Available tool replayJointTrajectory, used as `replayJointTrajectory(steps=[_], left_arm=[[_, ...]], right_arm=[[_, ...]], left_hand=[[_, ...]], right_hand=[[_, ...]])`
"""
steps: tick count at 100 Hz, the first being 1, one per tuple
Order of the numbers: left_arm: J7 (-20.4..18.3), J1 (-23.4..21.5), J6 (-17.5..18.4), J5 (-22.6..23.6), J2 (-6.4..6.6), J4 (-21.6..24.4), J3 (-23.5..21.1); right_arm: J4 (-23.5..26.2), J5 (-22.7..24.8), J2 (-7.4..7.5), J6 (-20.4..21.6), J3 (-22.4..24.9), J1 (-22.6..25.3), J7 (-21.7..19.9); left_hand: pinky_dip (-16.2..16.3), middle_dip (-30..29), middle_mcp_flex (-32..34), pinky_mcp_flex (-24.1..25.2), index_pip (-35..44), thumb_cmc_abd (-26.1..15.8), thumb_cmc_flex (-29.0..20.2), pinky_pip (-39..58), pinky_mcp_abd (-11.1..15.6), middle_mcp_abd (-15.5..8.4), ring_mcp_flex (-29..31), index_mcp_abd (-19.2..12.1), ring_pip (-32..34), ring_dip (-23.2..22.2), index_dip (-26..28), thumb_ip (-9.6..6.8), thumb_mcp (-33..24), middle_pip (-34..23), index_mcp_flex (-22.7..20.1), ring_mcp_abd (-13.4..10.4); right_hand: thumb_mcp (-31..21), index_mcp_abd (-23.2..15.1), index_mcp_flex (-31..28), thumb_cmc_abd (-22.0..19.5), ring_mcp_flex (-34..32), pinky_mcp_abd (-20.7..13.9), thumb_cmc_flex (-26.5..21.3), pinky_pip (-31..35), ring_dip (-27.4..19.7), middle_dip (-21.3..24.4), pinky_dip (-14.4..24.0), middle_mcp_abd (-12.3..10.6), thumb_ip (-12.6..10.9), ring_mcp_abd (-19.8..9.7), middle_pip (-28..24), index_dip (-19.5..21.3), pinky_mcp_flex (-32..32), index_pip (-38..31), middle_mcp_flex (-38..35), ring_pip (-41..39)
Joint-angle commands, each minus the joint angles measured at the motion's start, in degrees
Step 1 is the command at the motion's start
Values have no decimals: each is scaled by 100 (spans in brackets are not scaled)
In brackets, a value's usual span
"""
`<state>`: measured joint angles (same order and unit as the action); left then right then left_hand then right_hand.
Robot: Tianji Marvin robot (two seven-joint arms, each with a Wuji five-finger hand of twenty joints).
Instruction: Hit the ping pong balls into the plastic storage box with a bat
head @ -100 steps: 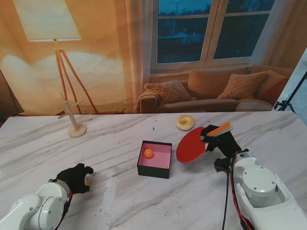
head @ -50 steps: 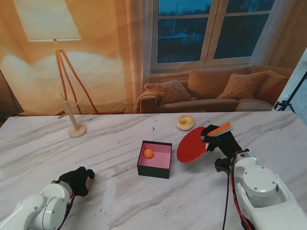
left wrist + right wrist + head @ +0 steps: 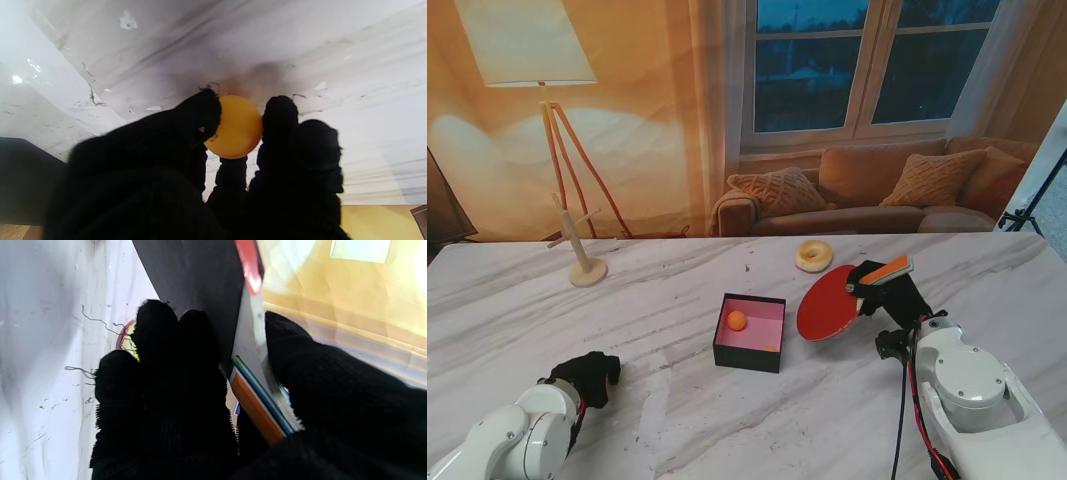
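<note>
A black storage box [image 3: 750, 353] with a pink inside sits mid-table and holds an orange ping pong ball [image 3: 737, 320]; a second one shows at its near right corner. My right hand [image 3: 889, 296] is shut on the handle of a red bat [image 3: 827, 308], whose blade stands tilted just right of the box. In the right wrist view the black-gloved fingers [image 3: 156, 350] wrap the bat handle [image 3: 257, 406]. My left hand [image 3: 587, 378] rests low at the near left. Its wrist view shows the fingertips [image 3: 200, 116] closed around another orange ball [image 3: 235, 126] against the marble.
A doughnut-shaped thing [image 3: 814, 255] lies beyond the bat. A wooden peg stand [image 3: 582, 255] rises at the far left. The marble table [image 3: 677, 420] runs to a printed living-room backdrop at its far edge.
My left hand has drawn back nearer to me and curled tighter. The bat blade has stayed where it was, beside the box.
</note>
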<state>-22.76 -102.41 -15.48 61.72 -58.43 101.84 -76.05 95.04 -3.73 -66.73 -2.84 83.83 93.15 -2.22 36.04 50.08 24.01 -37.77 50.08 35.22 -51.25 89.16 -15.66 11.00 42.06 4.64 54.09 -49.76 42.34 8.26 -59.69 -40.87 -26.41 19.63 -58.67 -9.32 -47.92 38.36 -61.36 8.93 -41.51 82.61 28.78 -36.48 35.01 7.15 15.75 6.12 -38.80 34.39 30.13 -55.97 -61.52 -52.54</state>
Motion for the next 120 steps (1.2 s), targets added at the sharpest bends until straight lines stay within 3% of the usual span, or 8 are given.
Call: replayJointTrajectory(steps=[1,5,17,30,46,120], left_arm=[[-43,-24,-22,-8,-31,-54,16],[-17,-20,-44,-4,-34,-62,24],[6,-18,-82,-20,-37,-66,32],[82,-7,-94,-38,-44,-96,44],[153,-4,-53,-42,-50,-121,32],[-67,-135,210,-47,-70,500,-452]], right_arm=[[19,5,-4,-58,-5,0,-77],[23,1,-6,-63,-7,1,-74],[26,6,-8,-69,-12,1,-62],[32,8,-12,-74,-13,6,-45],[40,11,-15,-82,-14,11,-26],[31,-35,-22,-123,-80,-15,-30]], left_hand=[[-178,675,386,-131,160,232,-297,390,803,-2,322,-32,70,-131,-21,236,-230,-89,-247,419],[-208,1180,763,-171,320,341,-388,437,782,45,366,-15,109,-134,-68,343,-202,-17,-377,468],[-219,1665,1570,-185,739,655,-702,449,691,44,434,-30,124,-104,-292,510,-10,269,-725,503],[-216,1340,2258,-288,890,664,-673,480,599,4,545,-139,169,-82,-635,514,-70,567,-1122,587],[-229,1132,2657,-342,1146,678,-653,566,607,12,631,-237,261,-180,-869,480,-178,627,-1377,648],[-206,1105,2672,-305,1327,650,-588,645,643,80,629,-212,332,-234,-926,432,-326,530,-1390,661]], right_hand=[[-522,-150,-701,-562,150,-194,-580,4,-20,-79,71,-451,-127,-302,-66,92,-6,-440,-29,13],[-522,-155,-702,-564,153,-196,-580,3,-20,-80,70,-449,-127,-304,-69,91,-7,-440,-34,14],[-523,-158,-703,-560,149,-195,-578,3,-19,-82,70,-458,-127,-309,-73,91,-8,-441,-35,10],[-527,-160,-709,-558,150,-195,-577,4,-18,-81,71,-449,-127,-306,-76,90,-8,-443,-40,8],[-531,-160,-709,-556,141,-202,-575,4,-16,-79,70,-439,-126,-306,-75,90,-7,-443,-38,2],[-534,-159,-705,-556,143,-200,-568,11,-13,-78,72,-452,-123,-308,-85,89,-2,-447,-40,-3]])
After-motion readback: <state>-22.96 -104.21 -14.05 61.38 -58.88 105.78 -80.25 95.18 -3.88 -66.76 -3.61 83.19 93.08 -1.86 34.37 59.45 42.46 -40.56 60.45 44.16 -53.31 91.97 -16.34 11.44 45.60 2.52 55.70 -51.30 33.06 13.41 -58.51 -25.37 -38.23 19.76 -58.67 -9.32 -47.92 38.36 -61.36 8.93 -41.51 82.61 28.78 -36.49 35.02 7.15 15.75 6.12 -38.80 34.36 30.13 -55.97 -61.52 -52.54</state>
